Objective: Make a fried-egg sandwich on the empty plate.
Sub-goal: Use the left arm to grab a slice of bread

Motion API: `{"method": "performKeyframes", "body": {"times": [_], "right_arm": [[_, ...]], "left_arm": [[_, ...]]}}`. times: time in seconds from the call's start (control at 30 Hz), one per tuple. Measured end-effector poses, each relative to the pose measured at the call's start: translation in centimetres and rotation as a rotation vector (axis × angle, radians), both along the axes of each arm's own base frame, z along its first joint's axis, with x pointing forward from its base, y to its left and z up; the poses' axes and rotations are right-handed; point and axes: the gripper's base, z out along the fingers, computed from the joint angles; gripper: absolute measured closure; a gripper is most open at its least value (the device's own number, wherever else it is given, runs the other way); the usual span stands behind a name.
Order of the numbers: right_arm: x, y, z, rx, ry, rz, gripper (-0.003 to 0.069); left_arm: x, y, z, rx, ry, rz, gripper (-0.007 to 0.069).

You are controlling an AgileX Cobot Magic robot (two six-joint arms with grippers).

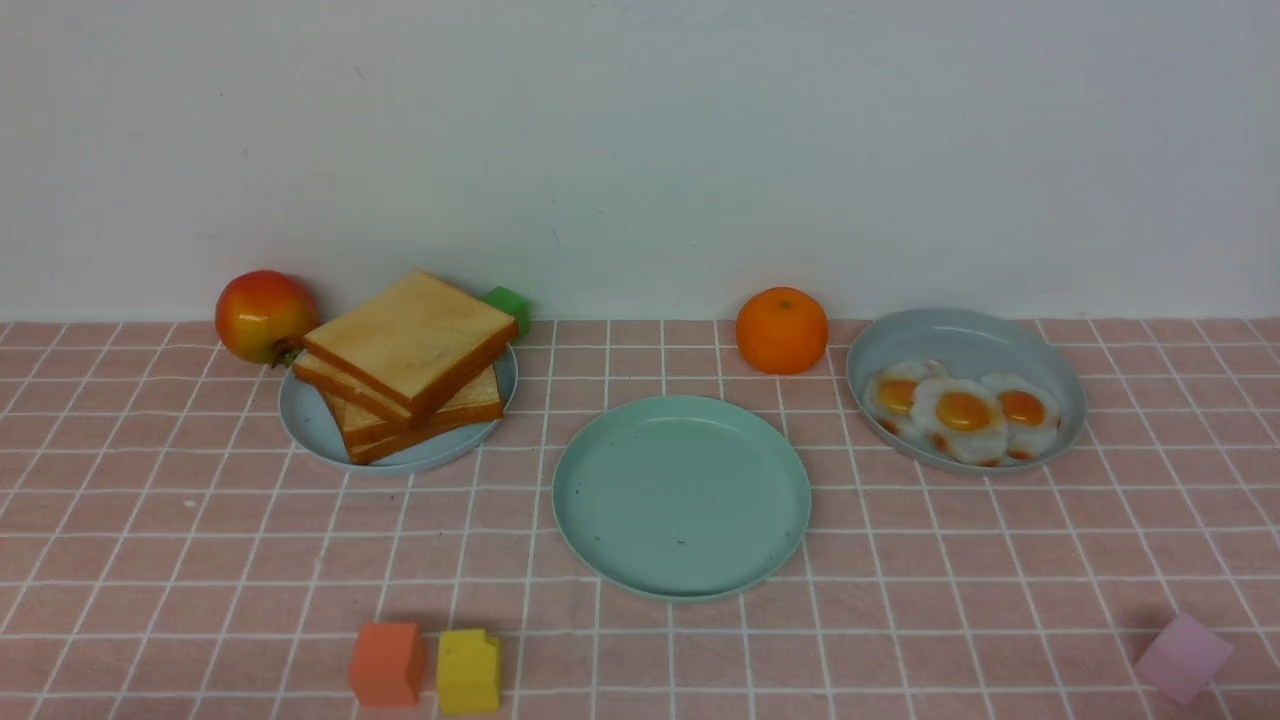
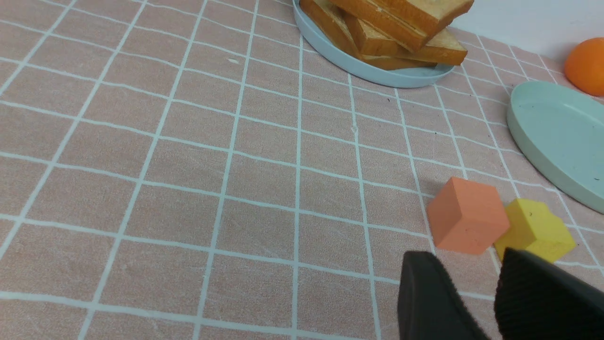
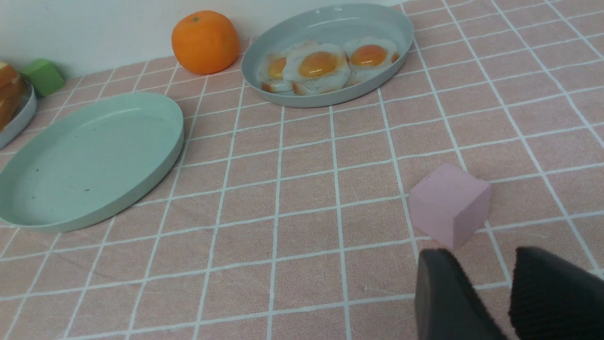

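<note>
Table (image 1: 200, 560): pink cloth with a white grid; a white wall runs behind it.
Empty plate (image 1: 680, 495): mint green, dead centre of the front view, bare but for a few dark specks. Taken as the clock's hub below.
Toast stack (image 1: 410, 350): at 10 o'clock, square slices piled askew on a blue-grey plate (image 1: 310, 425).
Apple (image 1: 265, 315): red and yellow, at the toast plate's own 10 o'clock, touching the stack or nearly so.
Green block (image 1: 508, 303): behind the stack, partly hidden by it.
Orange (image 1: 781, 330): at 1 o'clock, near the wall.
Egg dish (image 1: 960, 335): at 2 o'clock, deeper, blue-grey, with three fried eggs (image 1: 962, 410) overlapping inside.
Orange cube (image 1: 386, 664) and yellow block (image 1: 468, 670): at 7 to 8 o'clock, side by side at the near edge.
Pink cube (image 1: 1183, 657): at 4 o'clock, well apart from the plate.
Left claw (image 2: 472, 269): seen only by its own wrist camera. Black fingers slightly parted, nothing between them. It is just short of the orange cube; the mint plate lies beyond the yellow block, not touching.
Right claw (image 3: 479, 264): likewise seen only by its wrist camera. Fingers slightly parted, holding nothing, just short of the pink cube. The mint plate is well apart, off to the robot's left.
</note>
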Motion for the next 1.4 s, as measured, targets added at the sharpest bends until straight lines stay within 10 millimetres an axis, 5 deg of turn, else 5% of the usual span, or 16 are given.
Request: {"method": "performKeyframes", "body": {"times": [1.27,1.4], "right_arm": [[0.0,0.0,0.0,0.000,0.000,0.000,0.0417],[0.0,0.0,0.0,0.000,0.000,0.000,0.0417]], "left_arm": [[0.0,0.0,0.0,0.002,-0.002,0.000,0.0386],[0.3,0.0,1.0,-0.056,-0.111,0.018,0.0386]]}}
